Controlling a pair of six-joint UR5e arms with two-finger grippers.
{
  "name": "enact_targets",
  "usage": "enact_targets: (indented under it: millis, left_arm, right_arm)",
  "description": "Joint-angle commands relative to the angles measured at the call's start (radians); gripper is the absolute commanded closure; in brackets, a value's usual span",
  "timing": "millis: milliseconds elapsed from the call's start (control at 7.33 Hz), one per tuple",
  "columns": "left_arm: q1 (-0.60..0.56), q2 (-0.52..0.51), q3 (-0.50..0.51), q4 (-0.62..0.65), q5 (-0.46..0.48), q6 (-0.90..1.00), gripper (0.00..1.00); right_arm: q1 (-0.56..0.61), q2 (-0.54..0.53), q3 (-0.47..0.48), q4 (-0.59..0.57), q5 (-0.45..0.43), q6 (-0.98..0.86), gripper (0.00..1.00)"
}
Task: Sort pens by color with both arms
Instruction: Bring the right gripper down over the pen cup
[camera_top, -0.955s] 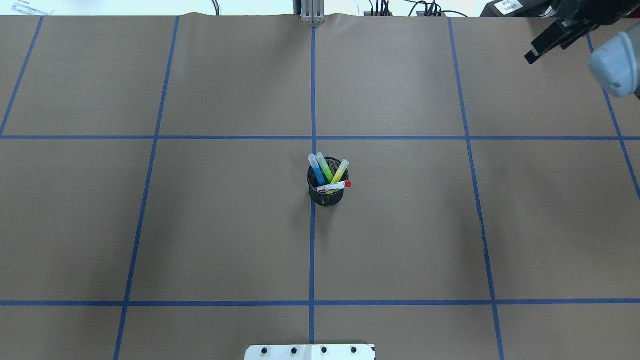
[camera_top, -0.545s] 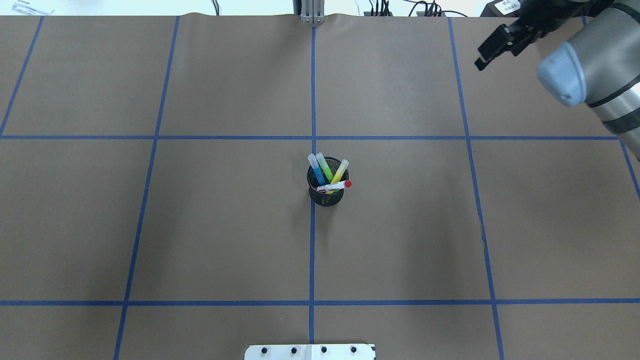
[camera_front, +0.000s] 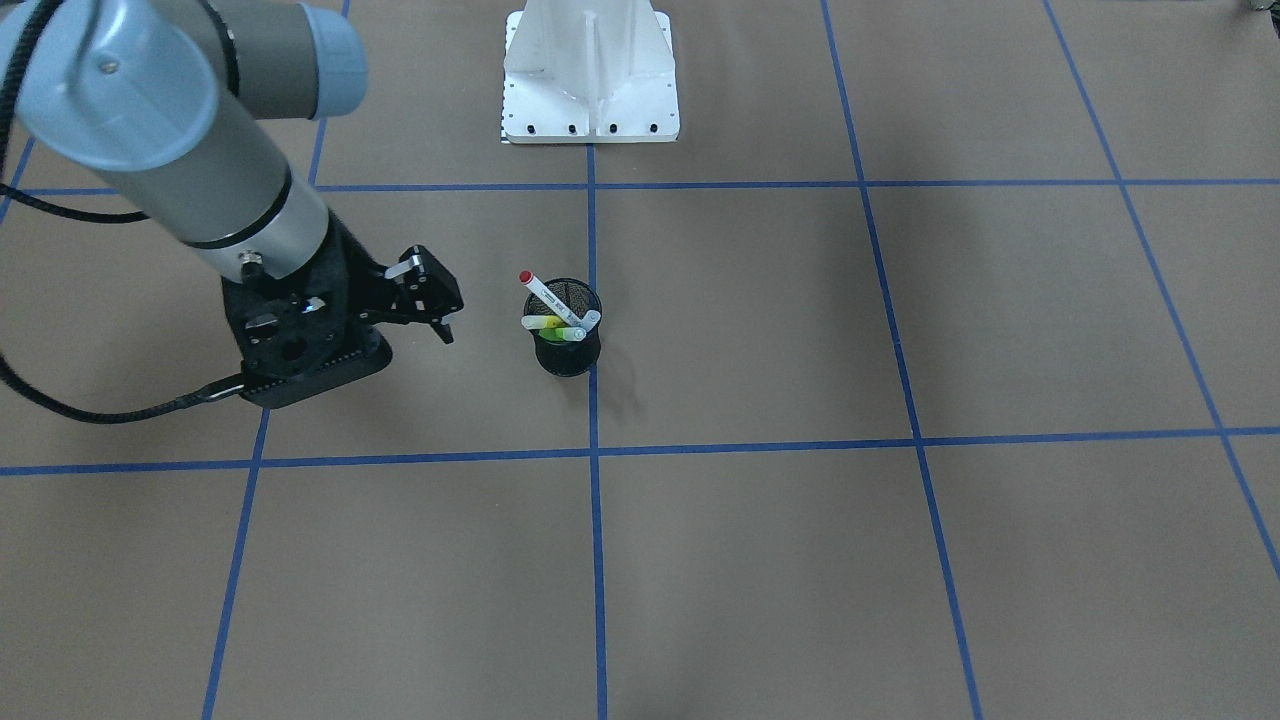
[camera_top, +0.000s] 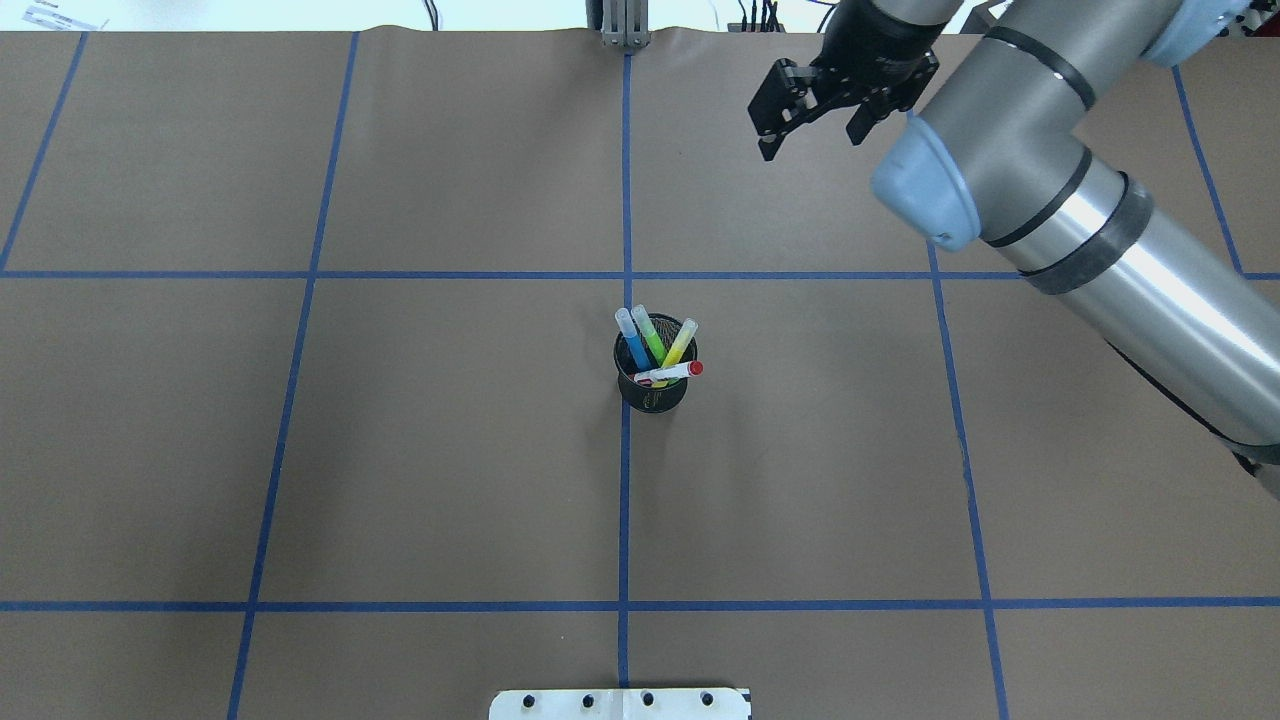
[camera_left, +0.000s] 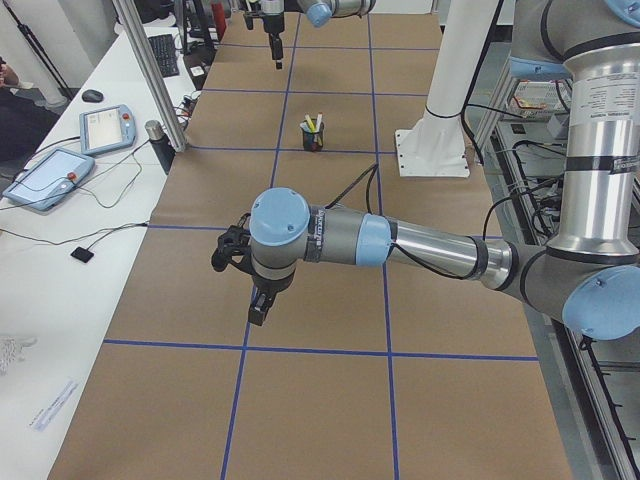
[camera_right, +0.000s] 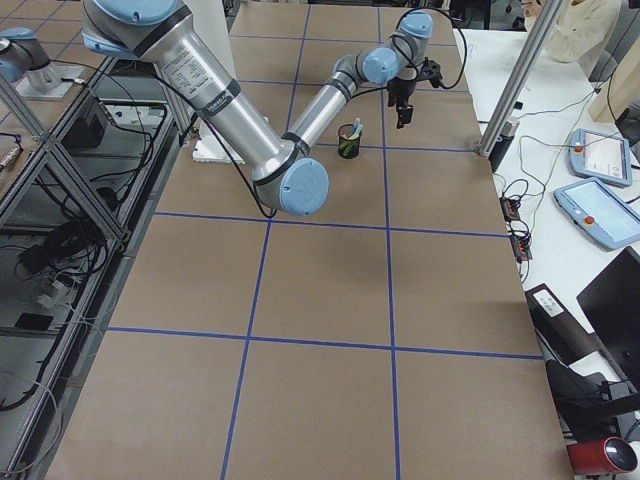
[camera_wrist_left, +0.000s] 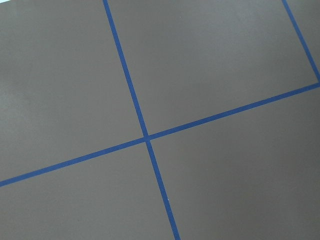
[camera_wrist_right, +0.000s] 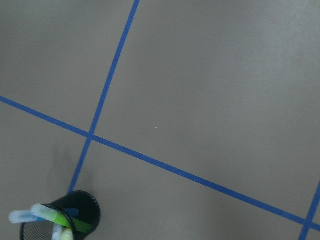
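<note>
Four pens (camera_top: 650, 340) stand in one mesh cup (camera_top: 652, 398).

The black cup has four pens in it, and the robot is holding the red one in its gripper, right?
Not quite. The cup does hold four pens, but the right gripper holds nothing. It is open and empty, far from the cup. The red pen sits in the cup with the others. The overhead view shows this.

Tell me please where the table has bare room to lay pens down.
Bare: the tape-bordered squares left and right of the mesh cup. The right pincer hangs over the far square right of centre. Crowded only inside the cup, where the pens cross.
</note>
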Motion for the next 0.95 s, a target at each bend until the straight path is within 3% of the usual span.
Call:
enact_targets:
  millis: [0, 545, 818]
  left_arm:
    - [0.002, -0.004, 0.011, 0.000, 0.000, -0.001, 0.00]
    - [0.027, -0.009, 0.009, -0.006, 0.000, 0.002, 0.00]
    - [0.042, -0.009, 0.009, -0.008, 0.002, 0.003, 0.00]
  right_arm:
    - [-0.046, 0.098, -0.021, -0.093, -0.054, 0.270, 0.00]
    - [-0.158, 0.135, -0.021, -0.223, -0.180, 0.577, 0.00]
    - [-0.207, 0.227, -0.117, -0.271, -0.196, 0.720, 0.00]
